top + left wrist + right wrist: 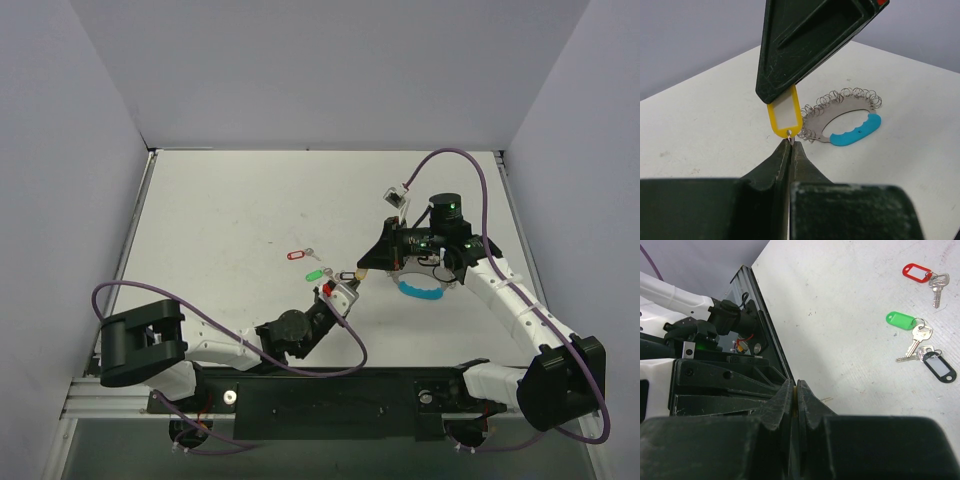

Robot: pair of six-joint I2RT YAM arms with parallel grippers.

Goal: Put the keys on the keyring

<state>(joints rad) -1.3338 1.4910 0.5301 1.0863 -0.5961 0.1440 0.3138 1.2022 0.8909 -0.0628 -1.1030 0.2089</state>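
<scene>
Spanning the view from above, the white table point(230, 210) carries everything. The left arm point(230, 350) reaches in from the near left corner and the right arm point(510, 300) bends in from the near right. The two meet tip to tip a little right of the table's middle.

The right claw point(368, 266) points down and toward the left arm. Its jaws are pressed together on the top end of the yellow tag point(785, 116). The left claw point(790, 145) comes up from below, also closed, and pinches the small metal loop at the tag's bottom end. The tag hangs between the two claws, off the table. Its metal key cannot be seen.

The keyring point(837, 97) lies flat on the table just beyond the tag and apart from it, with its blue segment point(856, 132) on the near right side. From above, most of the keyring is hidden under the right wrist.

Three more keys lie on the table left of the claws, well apart from the keyring. The red key point(920, 274) is farthest from the claws, the green key point(905, 322) is in the middle, and the black key point(937, 365) is nearest them. The metal parts of the green key and the black key crowd together, and whether they touch cannot be told.
</scene>
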